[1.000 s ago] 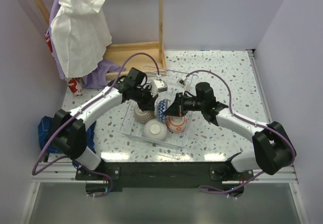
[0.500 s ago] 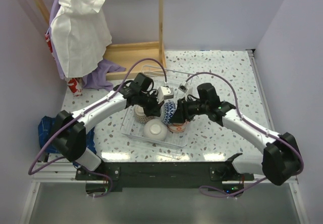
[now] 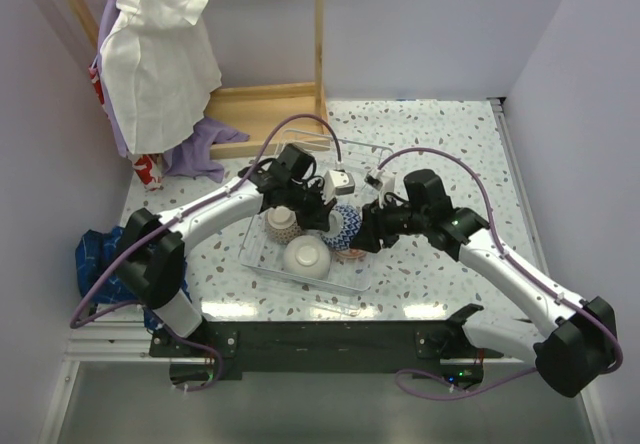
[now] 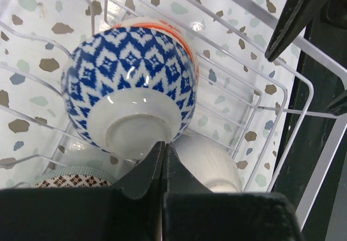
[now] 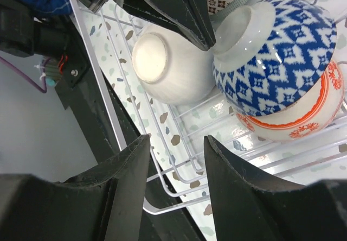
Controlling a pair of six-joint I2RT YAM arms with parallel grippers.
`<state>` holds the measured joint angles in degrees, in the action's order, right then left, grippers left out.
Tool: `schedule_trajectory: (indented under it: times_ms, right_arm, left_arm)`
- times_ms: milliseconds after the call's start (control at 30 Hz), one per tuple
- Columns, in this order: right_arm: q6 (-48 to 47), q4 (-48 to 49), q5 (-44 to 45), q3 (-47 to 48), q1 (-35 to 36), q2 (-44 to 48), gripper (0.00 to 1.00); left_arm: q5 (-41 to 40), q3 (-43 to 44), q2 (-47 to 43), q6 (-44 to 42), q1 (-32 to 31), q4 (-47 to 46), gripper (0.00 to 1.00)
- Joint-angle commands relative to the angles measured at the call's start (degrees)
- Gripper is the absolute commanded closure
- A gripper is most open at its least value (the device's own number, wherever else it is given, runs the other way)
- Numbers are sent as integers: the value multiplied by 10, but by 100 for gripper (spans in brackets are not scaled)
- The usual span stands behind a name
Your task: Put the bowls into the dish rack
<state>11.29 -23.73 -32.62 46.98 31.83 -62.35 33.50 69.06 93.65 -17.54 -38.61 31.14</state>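
Top external view: the dish rack (image 3: 262, 264) sits at frame centre on a speckled terrazzo-pattern table (image 3: 440, 144). Four bowls are inside it: a white bowl (image 3: 306, 257) at the lower left of the group, a brown-patterned bowl (image 3: 280, 223) above it, a blue-and-white bowl (image 3: 345, 226) in the middle and an orange-and-white bowl (image 3: 352, 255) partly hidden under that one. Both arms converge over the rack. Pale walls enclose the table; a wooden frame (image 3: 262, 101) with a white cloth (image 3: 155, 49) and a purple cloth (image 3: 198, 150) occupies the upper left.

Left wrist view: the left gripper (image 4: 163, 159) has its fingers pressed together, holding nothing, tips at or just beside the foot ring of the blue-and-white bowl (image 4: 130, 83). That bowl is tipped on its side, leaning on the orange-and-white bowl (image 4: 183, 40) behind it. Thin wire tines run beneath.

Right wrist view: the right gripper (image 5: 176, 159) has its fingers apart, with nothing between them, at frame bottom, clear of the bowls. The white bowl (image 5: 168, 67) lies on its side at upper centre; the blue-and-white bowl (image 5: 274, 56) rests on the orange-and-white bowl (image 5: 295, 116) at right.

Assessment: the bowls appear glazed ceramic, so rigid, fairly heavy, slippery and chip-prone. The rim wall is the soundest place to take hold. The wire rack looks light and liable to shift.
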Motion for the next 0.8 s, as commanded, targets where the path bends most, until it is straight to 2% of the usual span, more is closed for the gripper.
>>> schedule_trajectory:
  times_ms: [0,433,467,533,600,633,667,700,733,767]
  right_arm:
    - [-8,-8,26,25,2,15,51]
    - [-41,-90,98,77,-31,60,51]
    - [-37,-98,108,82,-47,63,49]
    - [-16,-116,146,95,-74,72,36]
    - [-1,-131,178,103,-120,75,26]
    - [8,-149,216,112,-131,75,12]
    - [8,-156,242,116,-139,72,6]
    - [8,-162,259,119,-141,71,5]
    - [1,-169,287,124,-143,67,4]
    - [2,-171,301,126,-146,63,2]
  left_arm:
    - [6,42,-6,15,-4,-30,100]
    - [-3,104,38,28,-20,-38,100]
    - [-15,110,34,29,-20,-33,100]
    - [-74,130,10,28,-19,-27,100]
    - [-134,142,-9,8,-18,-19,72]
    - [-153,150,-28,1,-17,-17,60]
    - [-170,153,-39,-13,-16,-11,38]
    - [-199,154,-49,-19,-14,-9,25]
    - [-208,152,-67,-23,-6,-7,5]
    - [-209,150,-75,-34,1,0,0]
